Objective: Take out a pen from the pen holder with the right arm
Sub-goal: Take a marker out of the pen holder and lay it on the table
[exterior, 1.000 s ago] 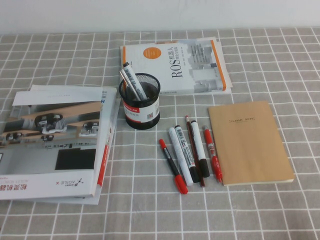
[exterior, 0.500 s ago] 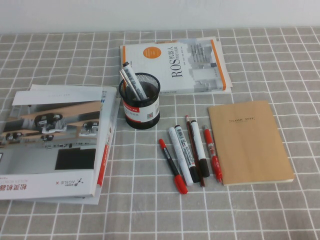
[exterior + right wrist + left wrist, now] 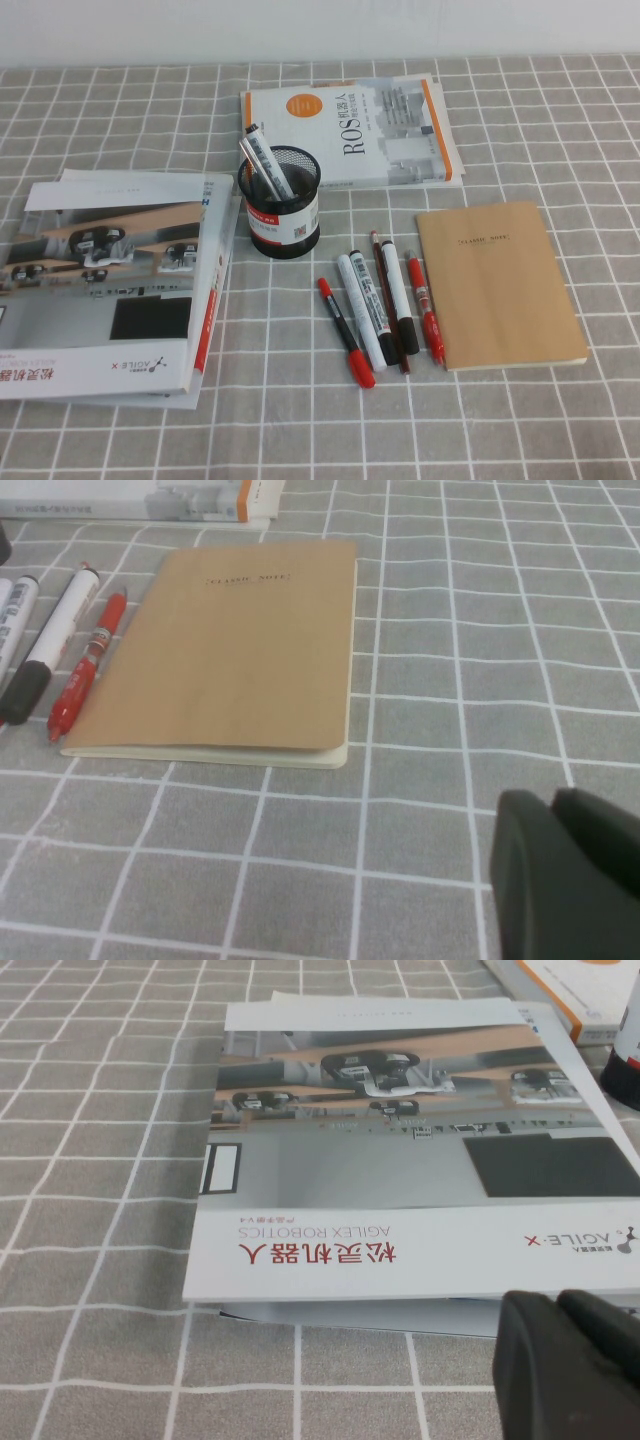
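A black mesh pen holder point(image 3: 282, 205) stands mid-table with one grey-and-white pen point(image 3: 264, 163) leaning in it. Several pens point(image 3: 377, 305) lie side by side on the cloth in front of it. Neither arm shows in the high view. My right gripper point(image 3: 553, 800) is shut and empty, low over the checked cloth, near the brown notebook point(image 3: 230, 650) and well away from the holder. A red pen point(image 3: 88, 667) and a white marker point(image 3: 52, 640) lie beside that notebook. My left gripper point(image 3: 558, 1300) is shut and empty at the near edge of the AgileX booklet point(image 3: 400, 1160).
A ROS book point(image 3: 350, 128) lies behind the holder. The AgileX booklet point(image 3: 105, 285) covers the left side and the brown notebook point(image 3: 497, 283) lies on the right. The holder's black base point(image 3: 625, 1075) shows beyond the booklet in the left wrist view.
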